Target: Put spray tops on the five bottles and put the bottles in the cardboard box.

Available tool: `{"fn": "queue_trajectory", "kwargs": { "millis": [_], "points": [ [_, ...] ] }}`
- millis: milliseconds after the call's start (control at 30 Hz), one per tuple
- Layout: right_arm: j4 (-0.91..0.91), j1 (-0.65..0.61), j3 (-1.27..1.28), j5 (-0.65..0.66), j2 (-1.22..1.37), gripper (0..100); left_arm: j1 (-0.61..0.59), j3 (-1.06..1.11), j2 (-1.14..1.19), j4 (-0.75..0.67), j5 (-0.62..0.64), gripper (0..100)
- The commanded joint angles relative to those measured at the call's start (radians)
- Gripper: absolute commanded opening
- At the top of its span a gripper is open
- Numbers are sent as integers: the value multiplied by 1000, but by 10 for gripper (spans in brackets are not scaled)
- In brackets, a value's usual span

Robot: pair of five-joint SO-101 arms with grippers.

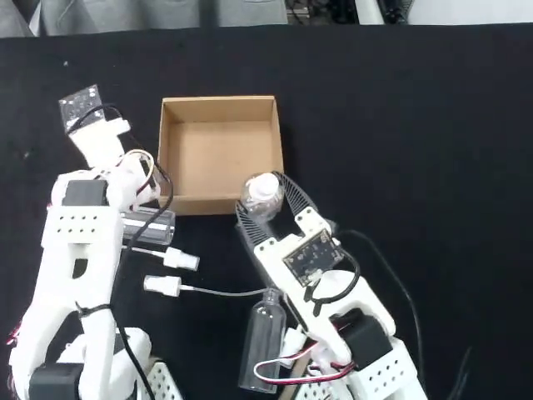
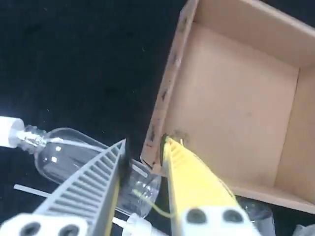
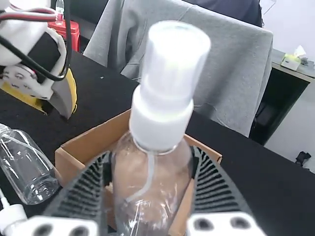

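High view, nearest: one bare bottle (image 1: pixel 262 337) lies by the right arm's base, with two loose spray tops (image 1: pixel 164 286) beyond it. The left gripper (image 2: pixel 142 145), jaws parted and empty, hovers over a second lying bottle (image 2: pixel 69 157). The right gripper (image 3: pixel 150 164) clamps a third, upright bottle (image 3: pixel 147 196) at the cardboard box (image 1: pixel 218 146) wall. The right wrist view shows its fitted top (image 3: pixel 167 78).

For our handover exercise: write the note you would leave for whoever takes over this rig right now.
Right gripper: shut on a topped bottle, upright by the near wall of the box.
Left gripper: open, over a lying bottle beside the box, a top at its neck.
A bare bottle and two loose tops lie nearer the arms.
Done: at least one bottle topped.
Left: top the rest, box all; box is empty.
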Motion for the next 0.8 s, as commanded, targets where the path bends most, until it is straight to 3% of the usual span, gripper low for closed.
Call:
{"fn": "queue_trajectory", "kwargs": {
  "millis": [0, 500, 667, 767],
  "points": [
    [-55, 28, -10, -6, -102, 64, -25, -7, -78, -18, 14, 113],
    [-48, 25, 12, -8, -102, 64, -25, 104, -477, -12, 6, 112],
    [-49, 26, 7, -144, -102, 66, -41, 211, -618, -14, 5, 112],
    [-55, 31, 2, -160, -102, 64, -39, 312, -707, -58, 5, 112]
  ]
}}
